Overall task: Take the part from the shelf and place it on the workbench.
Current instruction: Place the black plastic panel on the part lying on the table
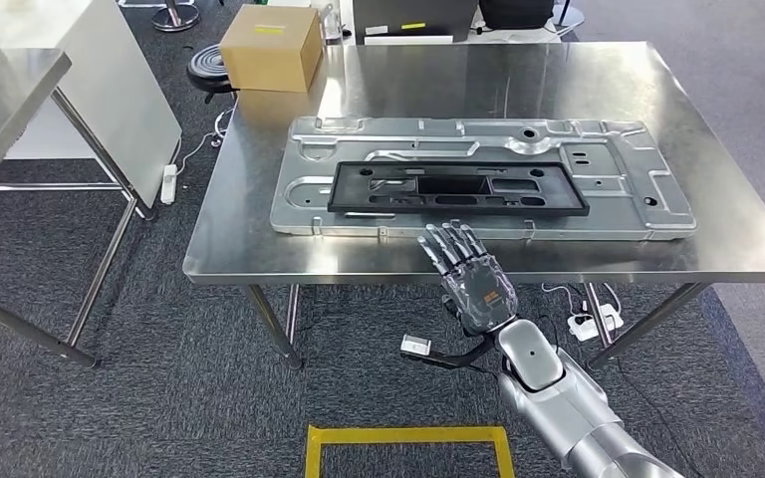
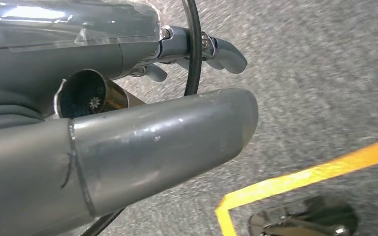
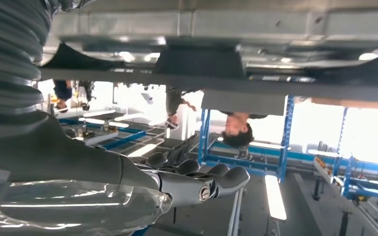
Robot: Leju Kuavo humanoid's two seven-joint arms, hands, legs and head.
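The black plastic frame part lies flat on a large pressed sheet-metal panel in the middle of the head view, on the stainless-steel workbench, which stands on grey carpet with a yellow floor marking at the bottom centre and a cardboard box at its upper-left corner. The right hand hovers at the bench's near edge just below the part, fingers spread and holding nothing. The left hand hangs over carpet, its fingers extended and empty; a person stands among blue racks in the right wrist view.

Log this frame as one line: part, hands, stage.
part: black frame lying on metal panel on workbench | right hand open, empty, over near edge | left hand holds nothing | stage: part placed
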